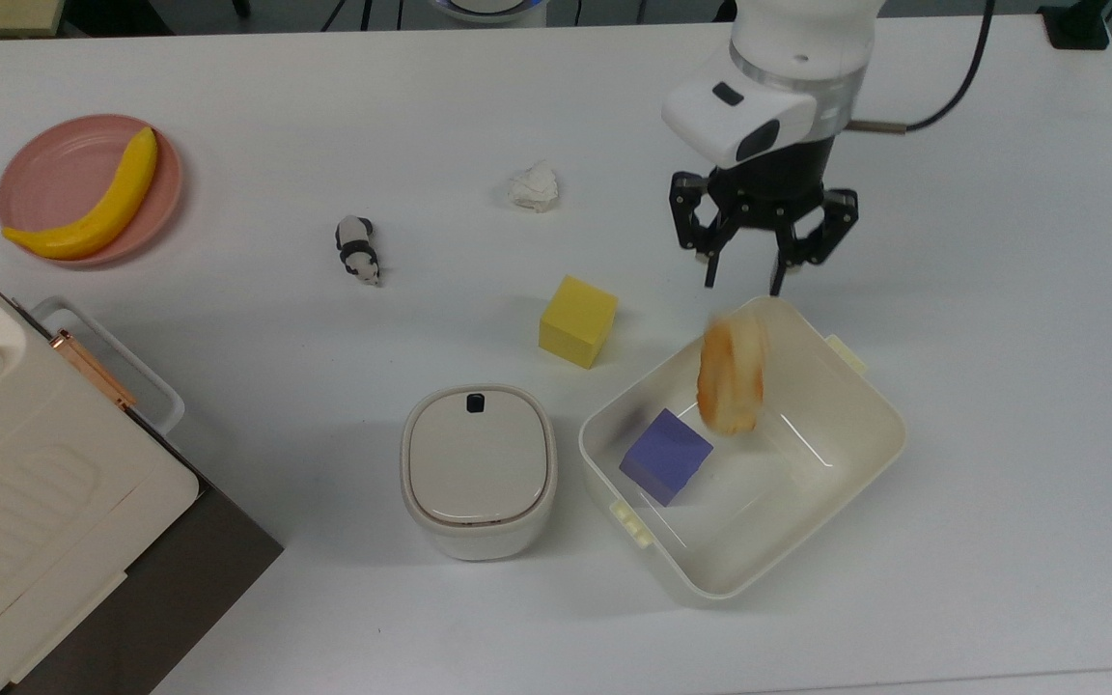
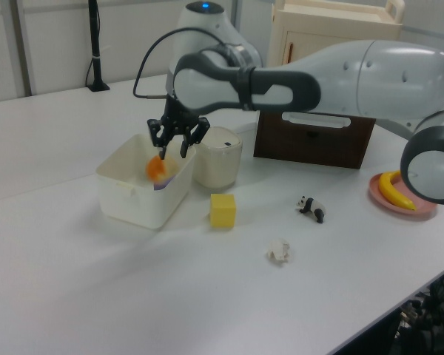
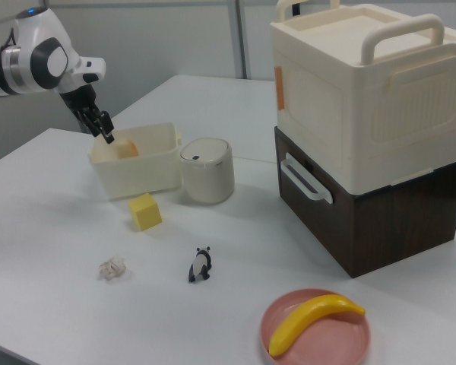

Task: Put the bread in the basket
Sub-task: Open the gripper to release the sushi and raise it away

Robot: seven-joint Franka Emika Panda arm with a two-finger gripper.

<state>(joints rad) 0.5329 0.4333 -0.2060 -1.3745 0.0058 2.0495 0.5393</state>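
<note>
Top view: the gripper is hanging right of centre in the upper frame, just above the basket's upper rim, fingers spread wide and gripping nothing. The bread is showing blurred below it, over the basket's interior beside a purple cube, apparently falling after release.

Left view: the gripper is hovering over the basket, left of centre, so that the bread is dropping inside the walls.

Right view: the gripper is sitting at upper left, above the basket; the bread is lying within the rim.
</note>
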